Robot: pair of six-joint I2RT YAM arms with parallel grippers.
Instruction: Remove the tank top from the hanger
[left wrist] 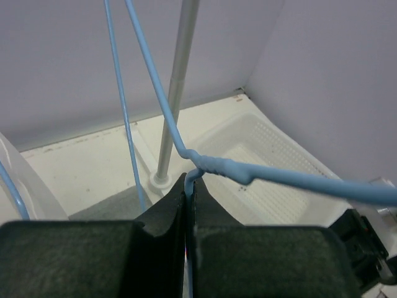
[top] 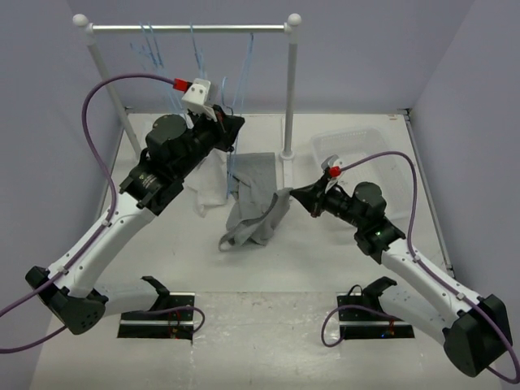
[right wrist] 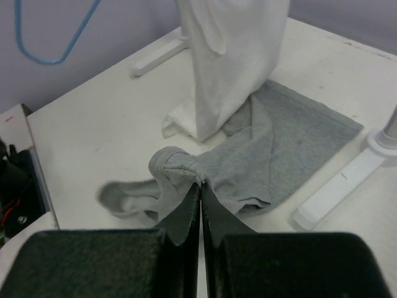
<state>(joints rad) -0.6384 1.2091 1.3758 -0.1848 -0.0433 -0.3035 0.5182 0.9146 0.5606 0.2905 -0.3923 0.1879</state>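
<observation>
right pincer [right wrist: 200, 186] tight on limp, rumpled grey tank top [right wrist: 279, 149]

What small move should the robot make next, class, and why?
Probably open the right end effector, letting the tank top go. It is shut on the cloth's bunched edge, the left end effector is shut on the hanger wire, and the top lies mostly on the table; whether a strap is hooked cannot be told.

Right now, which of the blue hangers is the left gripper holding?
The hanger with the twisted neck right above the left gripper: its wire runs between the shut fingers. The other blue wires hang free behind.
</observation>
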